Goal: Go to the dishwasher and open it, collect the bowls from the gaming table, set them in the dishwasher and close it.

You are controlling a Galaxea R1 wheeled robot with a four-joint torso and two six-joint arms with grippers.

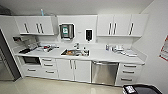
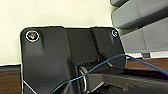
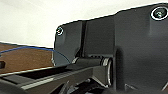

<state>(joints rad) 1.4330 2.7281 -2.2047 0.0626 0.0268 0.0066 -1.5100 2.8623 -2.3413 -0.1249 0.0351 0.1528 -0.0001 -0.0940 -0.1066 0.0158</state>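
Note:
The dishwasher (image 1: 104,72) is built in under the white counter (image 1: 100,55), right of the sink. Its stainless-steel door is shut, with the horizontal bar handle across its top edge. It lies ahead of me and somewhat to the right, across a stretch of pale floor. The bowls and the gaming table are out of view.
White cabinet doors (image 1: 73,70) and drawers (image 1: 128,72) flank the dishwasher. A sink (image 1: 75,52) with a tap sits mid-counter, and dishes (image 1: 120,48) stand at the counter's right end. A dark appliance (image 1: 31,60) is built in at left. A black object (image 1: 140,89) stands at lower right, by the white wall.

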